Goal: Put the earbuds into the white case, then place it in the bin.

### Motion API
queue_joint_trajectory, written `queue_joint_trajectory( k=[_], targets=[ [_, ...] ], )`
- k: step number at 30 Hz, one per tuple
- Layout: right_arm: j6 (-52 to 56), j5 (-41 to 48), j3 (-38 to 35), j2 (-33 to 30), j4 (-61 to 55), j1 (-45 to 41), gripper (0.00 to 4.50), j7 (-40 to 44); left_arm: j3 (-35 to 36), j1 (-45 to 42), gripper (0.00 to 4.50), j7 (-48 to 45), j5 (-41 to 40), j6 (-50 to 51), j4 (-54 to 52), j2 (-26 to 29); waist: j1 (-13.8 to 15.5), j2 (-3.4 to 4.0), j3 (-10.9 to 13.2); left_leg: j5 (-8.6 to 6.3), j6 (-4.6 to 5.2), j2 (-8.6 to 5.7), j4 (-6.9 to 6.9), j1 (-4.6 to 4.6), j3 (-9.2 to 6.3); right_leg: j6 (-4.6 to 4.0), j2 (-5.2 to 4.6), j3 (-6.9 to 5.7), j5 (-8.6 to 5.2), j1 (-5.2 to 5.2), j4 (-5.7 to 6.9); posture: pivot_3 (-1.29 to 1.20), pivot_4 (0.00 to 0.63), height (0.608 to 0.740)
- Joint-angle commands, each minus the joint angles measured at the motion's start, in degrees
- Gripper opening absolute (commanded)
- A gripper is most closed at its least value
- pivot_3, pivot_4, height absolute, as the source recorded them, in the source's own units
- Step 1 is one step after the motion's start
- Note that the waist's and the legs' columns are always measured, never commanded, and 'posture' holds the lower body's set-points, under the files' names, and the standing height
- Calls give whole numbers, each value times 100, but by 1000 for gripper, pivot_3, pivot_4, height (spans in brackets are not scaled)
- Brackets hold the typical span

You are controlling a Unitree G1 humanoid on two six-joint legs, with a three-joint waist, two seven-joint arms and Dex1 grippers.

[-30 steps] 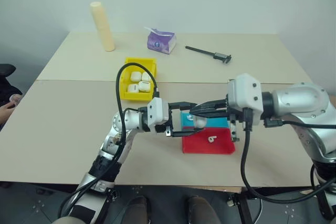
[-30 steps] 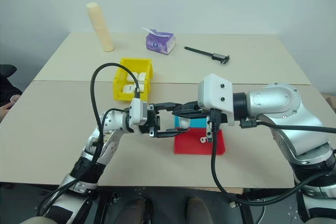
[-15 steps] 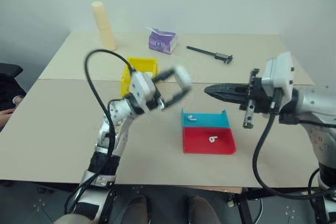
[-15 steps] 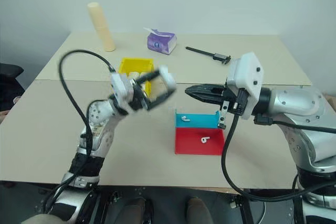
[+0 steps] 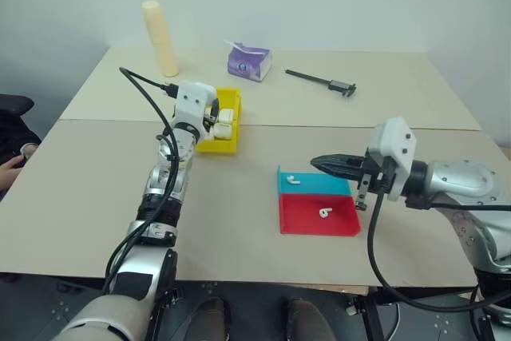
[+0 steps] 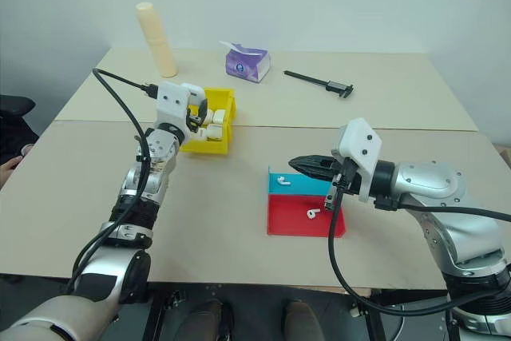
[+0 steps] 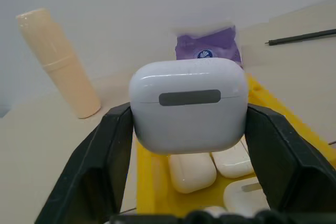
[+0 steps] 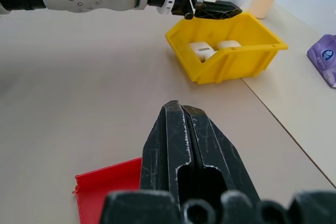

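My left gripper (image 5: pixel 214 111) reaches over the yellow bin (image 5: pixel 226 147) and is partly open around a closed white case (image 7: pixel 189 103), which hangs between its fingers above several other cases (image 7: pixel 191 171) lying in the bin. One earbud (image 5: pixel 292 180) lies in the teal tray (image 5: pixel 323 188). A second earbud (image 5: pixel 323 213) lies in the red tray (image 5: pixel 339 225). My right gripper (image 5: pixel 315 164) hovers just above the teal tray's right side, shut and holding nothing; its closed fingers (image 8: pixel 181 129) point toward the bin (image 8: pixel 236 59).
At the back of the table stand a tan cylinder (image 5: pixel 159 37) and a purple tissue pack (image 5: pixel 247 61), with a black caliper-like tool (image 5: pixel 321 81) to their right. A person's hand (image 5: pixel 12 161) shows at the left edge.
My left arm swung from above the trays over to the yellow bin, carrying the case. My right gripper pulled back to the right and sank toward the teal tray.
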Motion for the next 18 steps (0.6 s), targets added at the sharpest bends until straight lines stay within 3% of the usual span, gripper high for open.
queue_joint_trajectory(
  k=[1,6,8,11,13,18],
  targets=[
    [-94,5,-90,-14,-187,-95,0,-2,44,-362,4456,0,-108,-296,133,-48,15,0,0,0,0,0,0,0,4,0,0,-1,0,0,0,0,150,740],
    [-114,-186,10,-72,-140,-42,0,-13,18,-328,4491,-61,-141,-696,54,-108,20,0,0,1,-2,0,1,0,3,-1,0,-8,0,4,2,0,150,740],
    [-159,-228,-3,-91,-169,35,0,39,-130,-20,4491,-861,-338,-940,-437,130,-2,0,0,1,-2,0,0,-1,3,-1,0,-8,1,2,2,0,150,740],
    [-348,-400,-60,-233,-180,221,0,168,282,673,4491,-2287,-2039,411,-1858,273,-49,1,-1,3,-6,3,-1,0,9,-2,0,-1,0,-1,5,0,150,740],
    [-494,-522,-150,-391,-102,354,0,300,289,1321,4491,-2999,-2411,132,-2619,534,-88,3,-1,4,-7,6,0,2,8,-2,0,0,0,-1,6,0,150,740],
    [-1316,-818,-694,-1090,462,808,0,1085,354,2676,4491,-3604,-2826,895,-4426,1517,-117,2,-1,4,-7,5,0,14,4,-2,-1,1,1,10,8,0,150,740]
  ],
)
